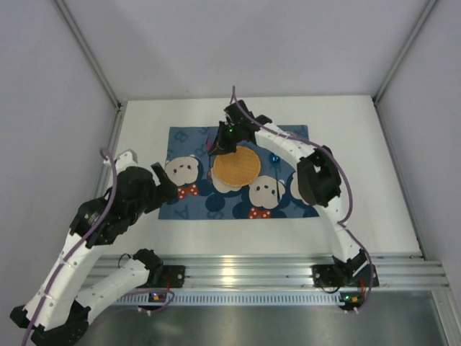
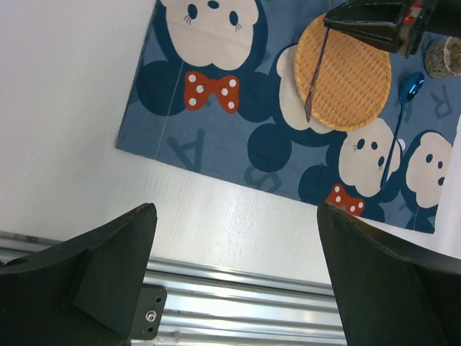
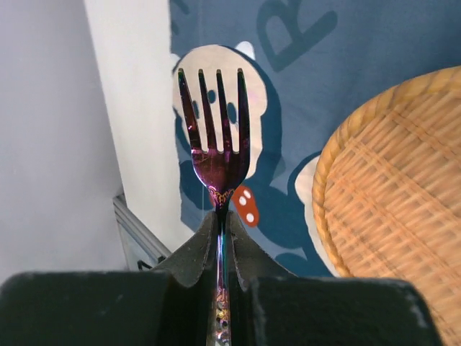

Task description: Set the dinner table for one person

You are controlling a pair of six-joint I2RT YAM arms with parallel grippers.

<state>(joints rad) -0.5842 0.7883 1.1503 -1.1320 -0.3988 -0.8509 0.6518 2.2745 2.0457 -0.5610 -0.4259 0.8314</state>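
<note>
Right hand clamps a fork above the placemat; left hand hovers wide open, empty

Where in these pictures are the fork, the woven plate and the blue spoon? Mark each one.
Fork [image 3: 215,162]: right wrist view, base of the tines.
Plate [image 1: 236,167]: top view, centre of the weave.
Spoon [image 2: 412,85]: left wrist view, the bowl.
</note>
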